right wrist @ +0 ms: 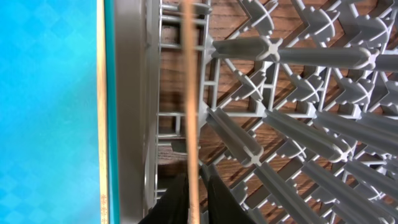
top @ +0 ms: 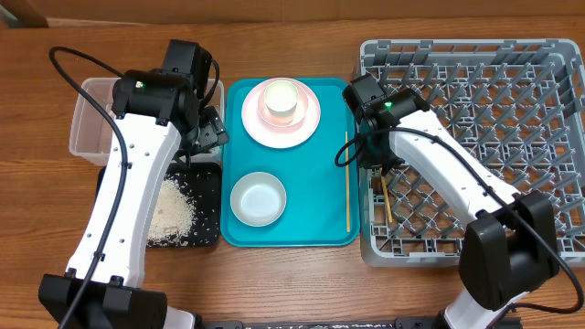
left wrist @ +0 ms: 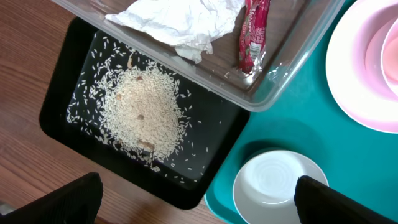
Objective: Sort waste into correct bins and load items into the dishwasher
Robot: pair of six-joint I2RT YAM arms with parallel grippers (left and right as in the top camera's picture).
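Overhead: the teal tray [top: 320, 206] holds a pink plate [top: 257, 125] carrying a cup [top: 281, 100], a white bowl [top: 258, 198] and one chopstick [top: 347, 183]. The second chopstick [top: 387, 203] lies in the grey dish rack [top: 475, 53].

Left wrist: the left gripper [left wrist: 198, 180] hangs wide open and empty above rice [left wrist: 142, 111] on the black tray [left wrist: 62, 99]. A napkin [left wrist: 177, 22] and a red wrapper [left wrist: 254, 34] lie in the clear tub [left wrist: 273, 87].

Right wrist: the right gripper [right wrist: 194, 190] closely flanks the second chopstick; whether it pinches it, I cannot tell.
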